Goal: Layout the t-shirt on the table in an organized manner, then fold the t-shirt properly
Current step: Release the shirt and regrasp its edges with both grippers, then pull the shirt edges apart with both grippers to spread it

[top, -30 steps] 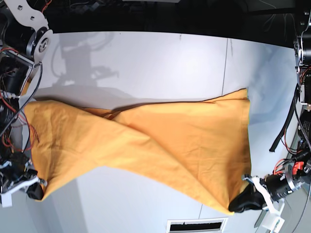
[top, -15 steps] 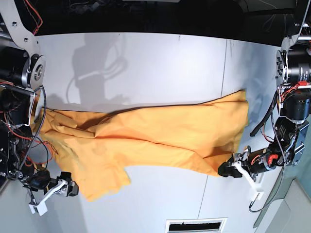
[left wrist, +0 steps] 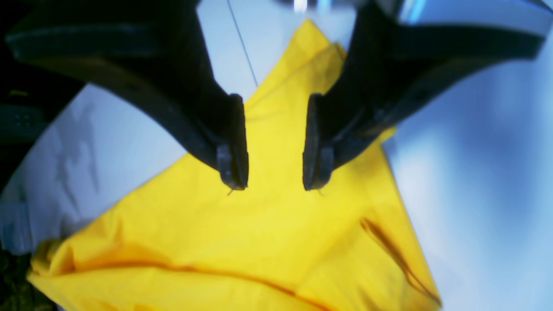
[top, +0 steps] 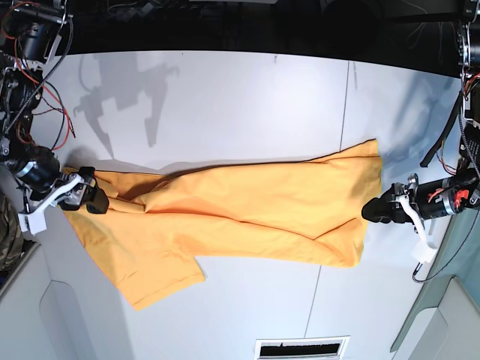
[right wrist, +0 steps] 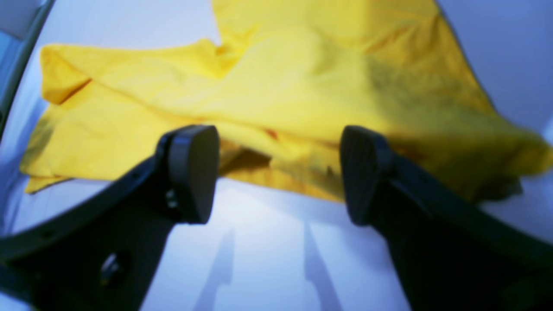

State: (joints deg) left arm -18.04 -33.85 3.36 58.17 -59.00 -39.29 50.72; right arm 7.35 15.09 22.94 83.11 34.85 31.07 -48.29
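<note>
Lying released across the middle of the table [top: 225, 97], the t-shirt [top: 240, 206] now a long crumpled band, no more stretched taut and lifted between 2 grips as it was 1 second ago. Dropped since then: both far ends of the t-shirt, the fabric slumped flat with 1 loose flap hanging toward the table's near edge. Parted and empty, the left gripper [left wrist: 274, 144], hovering just above the t-shirt's end by the seam line [top: 345, 112], cloth visible between the jaws but not pinched. Spread wide and holding nothing, the right gripper [right wrist: 276, 172], just short of the t-shirt's opposite end, bare table beneath it. Judged from this: layout not finished, since the t-shirt is twisted and doubled over itself; likely another grasp at corners or hem needed before any fold. Soft, thin, matte orange-yellow cotton, draping in long diagonal ridges and shallow creases, edges curling under. Smooth, white, faintly glossy tabletop around it, carrying sharp shadows of the arms. Dark rounded, ribbed pads [right wrist: 365, 172] on black curved jaws.
</note>
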